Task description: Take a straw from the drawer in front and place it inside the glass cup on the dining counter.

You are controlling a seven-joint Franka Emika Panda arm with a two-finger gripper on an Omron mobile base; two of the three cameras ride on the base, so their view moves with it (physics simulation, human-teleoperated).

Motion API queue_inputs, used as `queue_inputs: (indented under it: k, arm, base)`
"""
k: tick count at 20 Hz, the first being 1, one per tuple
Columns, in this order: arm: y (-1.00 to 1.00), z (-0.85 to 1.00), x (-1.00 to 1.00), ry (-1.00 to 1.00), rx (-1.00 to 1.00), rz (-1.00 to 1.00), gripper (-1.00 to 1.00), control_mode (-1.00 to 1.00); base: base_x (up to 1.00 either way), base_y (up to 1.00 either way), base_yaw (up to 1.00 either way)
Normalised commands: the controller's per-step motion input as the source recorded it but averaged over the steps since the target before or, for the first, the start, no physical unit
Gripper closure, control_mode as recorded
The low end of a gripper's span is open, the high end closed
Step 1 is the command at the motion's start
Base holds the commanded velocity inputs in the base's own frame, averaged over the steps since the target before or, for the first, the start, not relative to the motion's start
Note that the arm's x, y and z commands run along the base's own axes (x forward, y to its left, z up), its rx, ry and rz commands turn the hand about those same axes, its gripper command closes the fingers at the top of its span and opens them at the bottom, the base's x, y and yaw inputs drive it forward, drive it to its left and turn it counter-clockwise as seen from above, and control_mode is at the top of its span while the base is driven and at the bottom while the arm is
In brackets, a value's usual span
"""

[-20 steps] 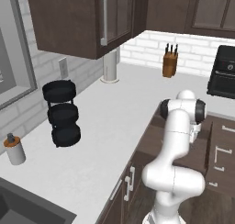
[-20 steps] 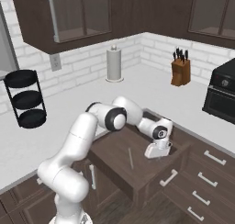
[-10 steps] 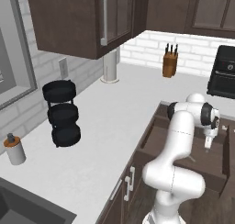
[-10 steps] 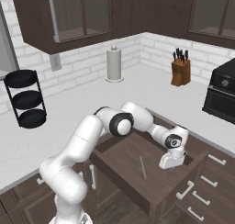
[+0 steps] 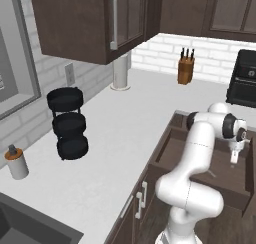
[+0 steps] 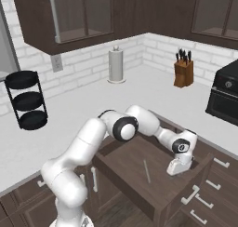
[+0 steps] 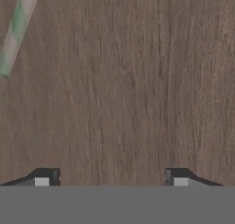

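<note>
The dark brown drawer (image 6: 131, 152) stands pulled out below the white counter, its wooden floor (image 5: 176, 153) nearly bare. On that floor lies the straw (image 6: 146, 171), a thin pale stick, which in the hand view crosses the top left corner as the straw (image 7: 16, 29) with faint green stripes. My gripper (image 6: 179, 168) hangs low inside the drawer near its front panel, to the right of the straw and apart from it. It also appears as my gripper (image 5: 233, 158) at the end of the bent white arm. My gripper (image 7: 112, 178) is open with only wood between its tips. The glass cup and the dining counter are out of view.
A knife block (image 6: 183, 72) and a paper towel roll (image 6: 116, 65) stand at the back of the counter. A black three-tier rack (image 5: 69, 123) is at the left and a black oven (image 6: 226, 98) at the right. Lower drawers with silver handles (image 6: 202, 200) sit beside the open one.
The arm has swung outward, keeping the hand near the drawer's front panel. The drawer stands further out than a second ago.
</note>
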Motion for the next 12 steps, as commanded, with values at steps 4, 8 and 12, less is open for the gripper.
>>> queue_inputs:
  k: [4, 8, 12]
  arm:
    - [0.14, 0.12, -0.28, -0.03, 0.00, -0.08, -1.00, -1.00]
    - [0.47, 0.16, -0.07, -0.02, 0.00, -0.13, -1.00, -1.00]
    - [0.55, 0.09, 0.00, 0.00, -0.01, -0.15, -1.00, -1.00]
  base:
    - [0.00, 0.00, 0.00]
    - [0.00, 0.00, 0.00]
    - [0.00, 0.00, 0.00]
